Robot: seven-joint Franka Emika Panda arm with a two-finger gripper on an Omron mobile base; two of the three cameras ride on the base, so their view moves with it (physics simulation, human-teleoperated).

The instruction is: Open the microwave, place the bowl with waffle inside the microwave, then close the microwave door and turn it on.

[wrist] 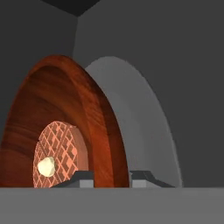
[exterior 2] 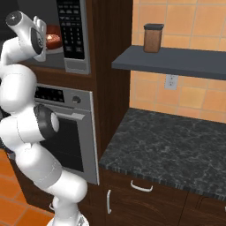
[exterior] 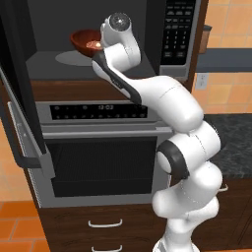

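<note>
**Over the turntable: setting the bowl down level**

At the far left of the left base view, the microwave door (exterior: 19, 98) hangs wide open, clear of the arm's path. Just right of it, the bowl with waffle (exterior: 86, 40) sits inside the microwave (exterior: 183, 59), over the grey turntable (exterior: 69, 58); whether it touches the plate I cannot tell. The gripper (wrist: 111, 177) pinches the bowl's rim, one fingertip inside the bowl and one outside, so the claw is clamped on the bowl. In the hand view the waffle (wrist: 61, 151) lies in the bowl's middle, with the turntable behind the rim.

Doing this well likely means lowering until the bowl rests flat, centred on the plate, then parting the fingers fully before backing straight out. Dragging the rim on withdrawal could tip it. Further right, the keypad (exterior: 176, 30) waits for the last step.
</note>
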